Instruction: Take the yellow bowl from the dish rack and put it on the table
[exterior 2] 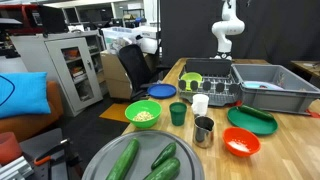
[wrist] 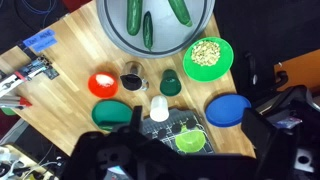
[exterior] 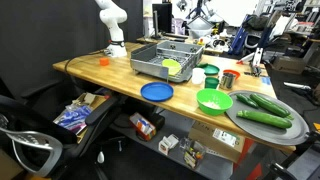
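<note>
The yellow bowl (exterior: 172, 68) lies inside the dish rack (exterior: 148, 66) in the middle of the wooden table (exterior: 100, 68). It also shows in the exterior view from the tray end (exterior 2: 191, 80), at the rack's near corner (exterior 2: 216, 92). In the wrist view the yellow bowl (wrist: 189, 141) sits in the rack (wrist: 160, 128), far below my gripper (wrist: 195, 122). The gripper's dark fingers are spread wide apart and hold nothing. The white arm (exterior: 112, 25) rises at the table's far end, and the gripper itself does not show in either exterior view.
Beside the rack are a blue plate (wrist: 229, 110), a white cup (wrist: 159, 108), a dark green cup (wrist: 171, 85), a metal cup (wrist: 131, 76), a red bowl (wrist: 103, 84) and a dark green dish (wrist: 112, 115). A green bowl (wrist: 208, 58) and a cucumber tray (wrist: 160, 48) lie further off.
</note>
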You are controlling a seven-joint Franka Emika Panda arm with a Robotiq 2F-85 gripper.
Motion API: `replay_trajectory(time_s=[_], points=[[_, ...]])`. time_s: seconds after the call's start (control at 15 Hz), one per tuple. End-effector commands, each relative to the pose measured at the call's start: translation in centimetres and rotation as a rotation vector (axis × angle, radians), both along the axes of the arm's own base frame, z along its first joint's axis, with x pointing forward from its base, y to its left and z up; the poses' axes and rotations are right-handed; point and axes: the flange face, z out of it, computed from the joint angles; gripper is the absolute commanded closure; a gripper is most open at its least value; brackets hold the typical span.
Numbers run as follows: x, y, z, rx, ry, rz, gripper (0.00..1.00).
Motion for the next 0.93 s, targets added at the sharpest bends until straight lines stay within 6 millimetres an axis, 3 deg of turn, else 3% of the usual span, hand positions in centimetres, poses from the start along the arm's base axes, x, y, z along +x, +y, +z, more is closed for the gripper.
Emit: replay_trajectory(time_s=[0.0, 0.27, 0.8, 0.87], points=[[0.0, 0.0, 0.1, 0.000, 0.001, 0.000, 0.00], [2.2, 1.3, -0.4, -0.034, -0.030, 0.058, 0.00], [10.7, 7.5, -4.1, -0.062, -0.074, 0.342, 0.00], [9.0, 7.2, -3.8, -0.055, -0.085, 0.280, 0.00]])
